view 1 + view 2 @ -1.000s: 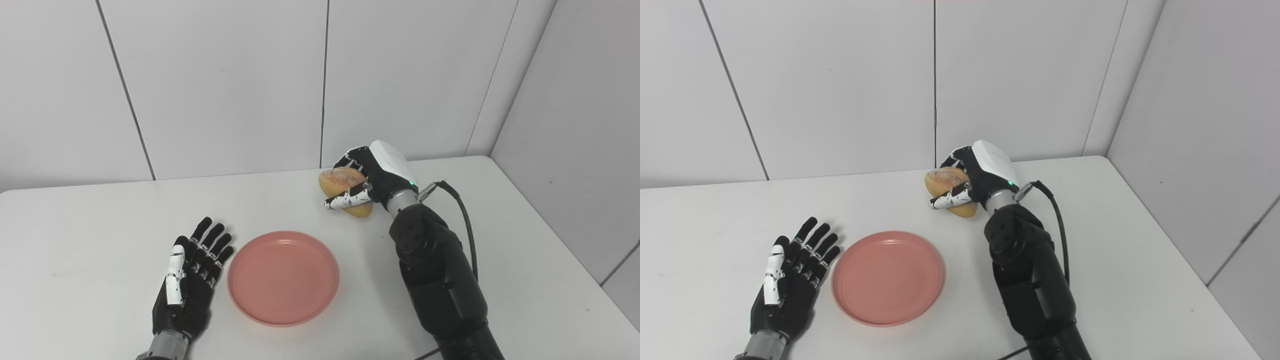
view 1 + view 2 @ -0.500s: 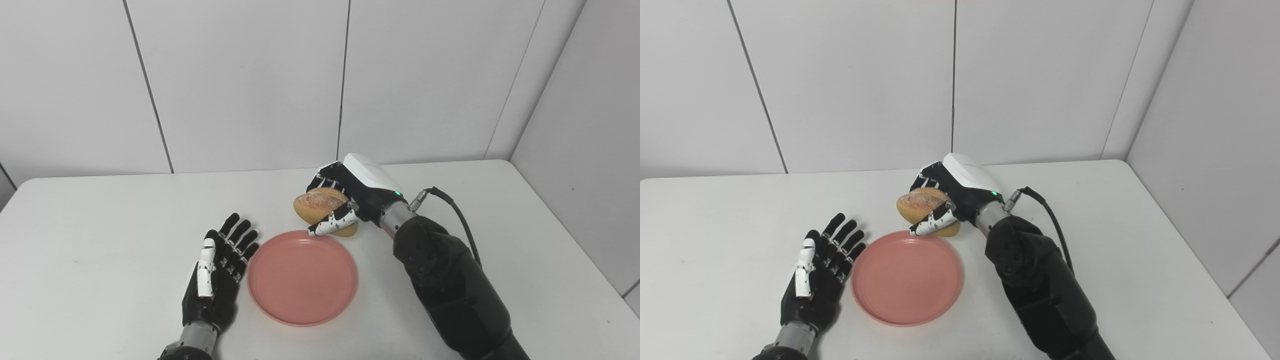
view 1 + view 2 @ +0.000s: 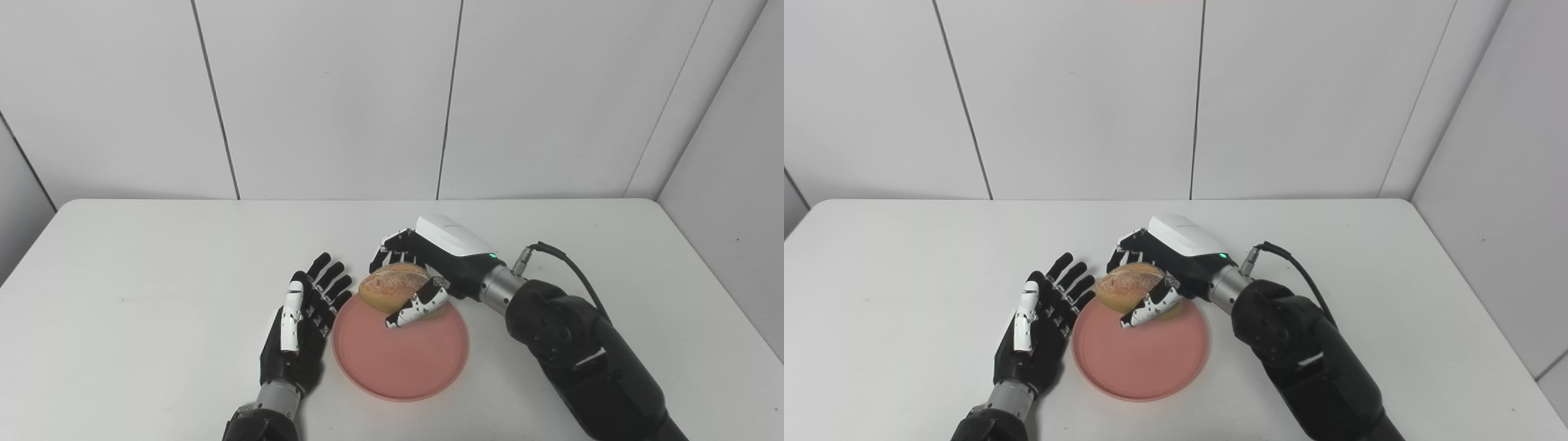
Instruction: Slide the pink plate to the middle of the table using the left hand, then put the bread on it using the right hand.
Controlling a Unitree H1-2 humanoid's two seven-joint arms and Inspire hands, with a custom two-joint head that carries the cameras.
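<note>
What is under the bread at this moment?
The pink plate lies below the bread, which the right hand holds over its far part. Whether the bread touches the plate is hidden by the bread itself.

The left hand (image 3: pixel 300 334) is held on its side with fingers spread, just beside the pink plate's (image 3: pixel 401 361) left rim, blocking any approach from that side. The right hand (image 3: pixel 422 269), wrapped around the bread roll (image 3: pixel 392 288), is occupying the plate's far edge. The white table (image 3: pixel 153 275) is lying bare elsewhere.
</note>
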